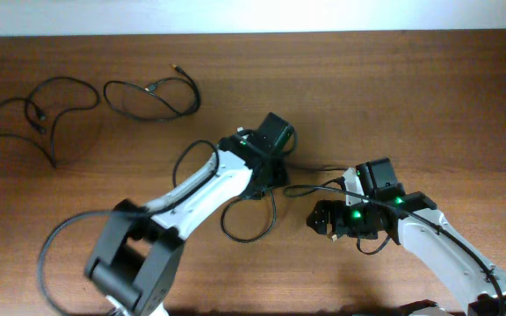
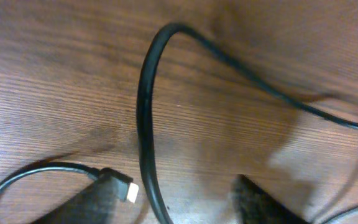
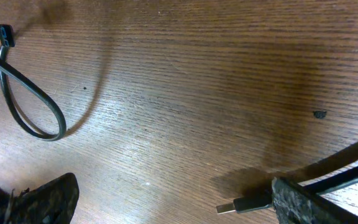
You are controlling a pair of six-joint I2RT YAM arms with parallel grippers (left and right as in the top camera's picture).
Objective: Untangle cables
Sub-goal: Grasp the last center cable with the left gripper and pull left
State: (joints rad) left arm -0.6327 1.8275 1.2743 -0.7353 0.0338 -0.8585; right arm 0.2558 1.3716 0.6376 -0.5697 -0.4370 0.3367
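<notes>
Left pincer (image 2: pixel 179 185) was seen parted, straddling one cable (image 2: pixel 142 124), nothing clamped. Right pincer (image 3: pixel 173 186) was held spread wide, released, a plug (image 3: pixel 244 203) lying just beside its 3 o'clock finger (image 3: pixel 316 205). Two more cables (image 1: pixel 152 86) were laid apart at the table's (image 1: pixel 411 88) 10 o'clock, well away from both arms. The straddled cable was looped at table centre.

Left gripper (image 2: pixel 173 208): only two blurred, dark finger stubs show, cut off by the bottom edge.
Middle cable (image 1: pixel 244 239): its upper part is hidden beneath the left arm (image 1: pixel 205 180).
Metal plug (image 3: pixel 235 206): rear covered by the right fingertip (image 3: pixel 309 205).
Far-left cable (image 1: pixel 32 112): plug type too small to tell.
</notes>
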